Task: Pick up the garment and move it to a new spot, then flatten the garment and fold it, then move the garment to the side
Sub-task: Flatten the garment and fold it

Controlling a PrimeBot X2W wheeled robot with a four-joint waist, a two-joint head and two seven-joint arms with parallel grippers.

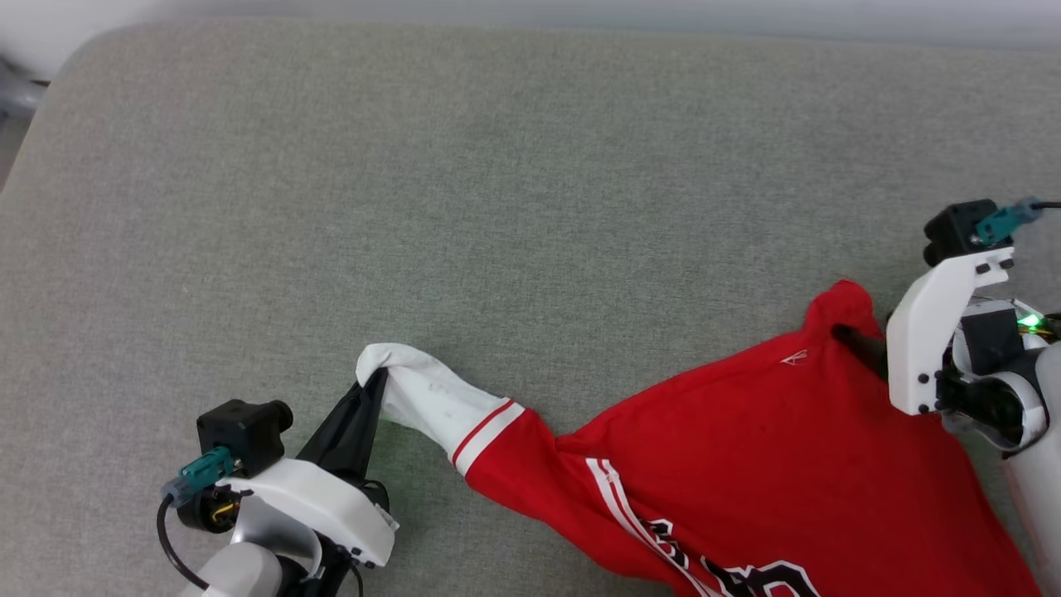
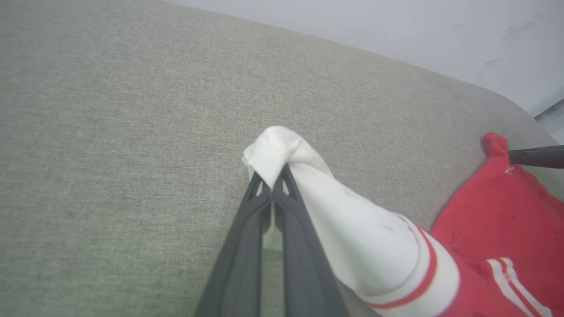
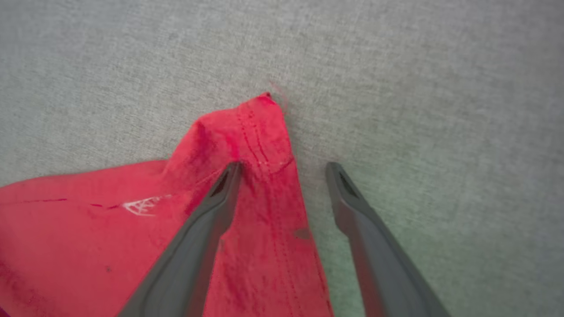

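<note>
Flatten stage judged under way; fold and move-aside not yet done. The garment [image 1: 746, 431] is spread, rumpled, at lower right of the head view on the grey cushion [image 1: 497, 166]. The left gripper [image 2: 271, 180] is clamped tight on the white sleeve [image 2: 352, 229] tip, which is stretched toward upper left. The right gripper [image 3: 284, 169] is spread wide, straddling the red corner [image 3: 260, 119], with nothing gripped.

Not much to read here tbh. The garment [image 1: 787, 431] has black, white-outlined characters [image 1: 750, 576] at the bottom edge of the head view, but they're cut off and I can't make them out. The tiny white mark [image 3: 142, 206] near its red corner is unreadable too.
</note>
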